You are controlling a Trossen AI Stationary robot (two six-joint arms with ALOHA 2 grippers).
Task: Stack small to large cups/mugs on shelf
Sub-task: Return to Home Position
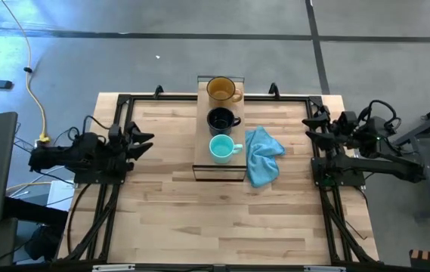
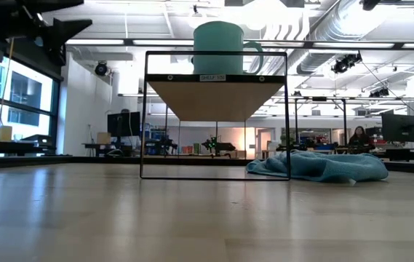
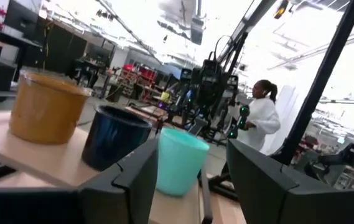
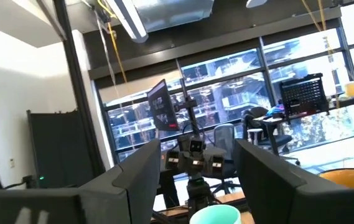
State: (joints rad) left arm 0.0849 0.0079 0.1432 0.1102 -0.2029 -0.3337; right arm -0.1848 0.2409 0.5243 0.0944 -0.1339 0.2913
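Three mugs stand upright in a row on the top of the light-wood shelf (image 1: 220,168), each on its base. The amber one (image 1: 222,90) is farthest, the black one (image 1: 221,119) is in the middle, and the teal one (image 1: 222,148) is nearest. My left gripper (image 1: 145,143) hovers open at the table's left edge, well clear of the shelf; its wrist view shows the amber mug (image 3: 45,107), the black mug (image 3: 114,137) and the teal mug (image 3: 180,158) ahead of it. My right gripper (image 1: 310,125) waits open at the right edge.
A crumpled blue cloth (image 1: 263,155) lies on the table just right of the shelf. The shelf top stands raised on a thin dark frame (image 2: 288,116), with a gap beneath it. A person (image 3: 260,115) stands in the room beyond the table.
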